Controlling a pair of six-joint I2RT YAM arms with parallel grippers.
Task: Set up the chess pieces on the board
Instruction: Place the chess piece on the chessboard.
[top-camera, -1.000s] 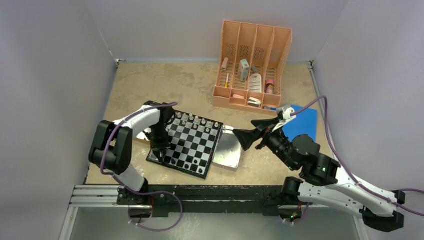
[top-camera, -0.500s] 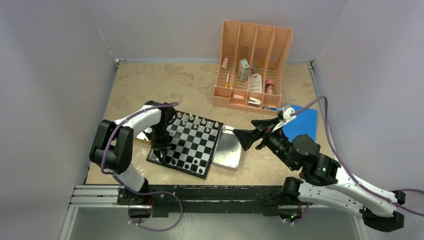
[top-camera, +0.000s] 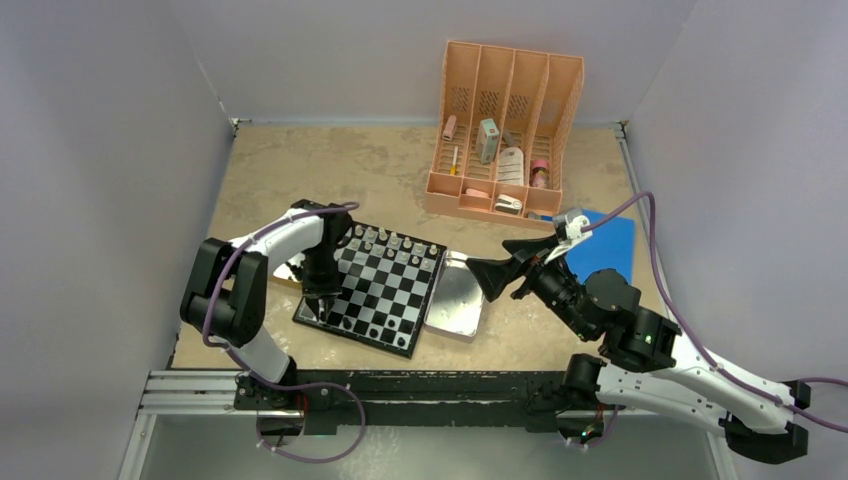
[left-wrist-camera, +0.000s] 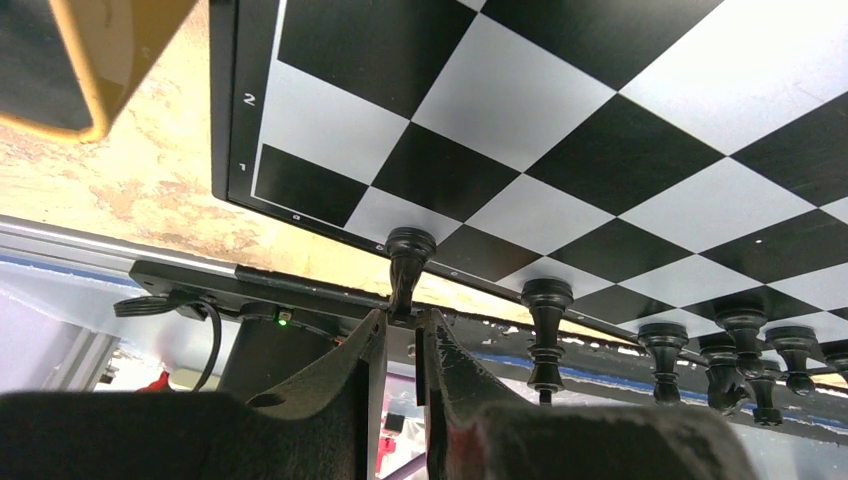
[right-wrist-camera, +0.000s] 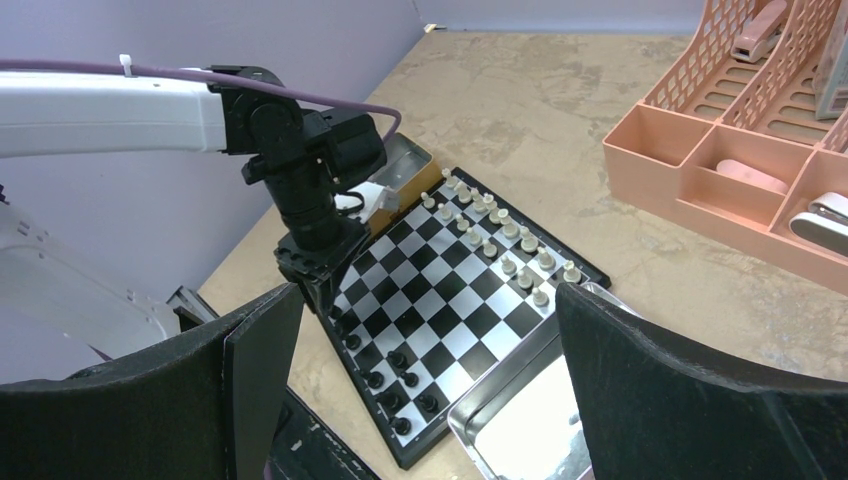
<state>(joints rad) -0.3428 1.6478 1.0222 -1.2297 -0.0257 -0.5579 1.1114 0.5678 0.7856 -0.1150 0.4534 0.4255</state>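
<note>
Peach organizer (top-camera: 568, 110) holding small items (top-camera: 512, 165), silver tray (top-camera: 455, 300) beside board (top-camera: 385, 285)

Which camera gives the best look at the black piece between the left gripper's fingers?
Left wrist: the black piece stands close up, base on the board's edge row, top between the left gripper's fingertips. In the top view the gripper hides it. The right wrist view shows only the gripper over that corner.
</note>
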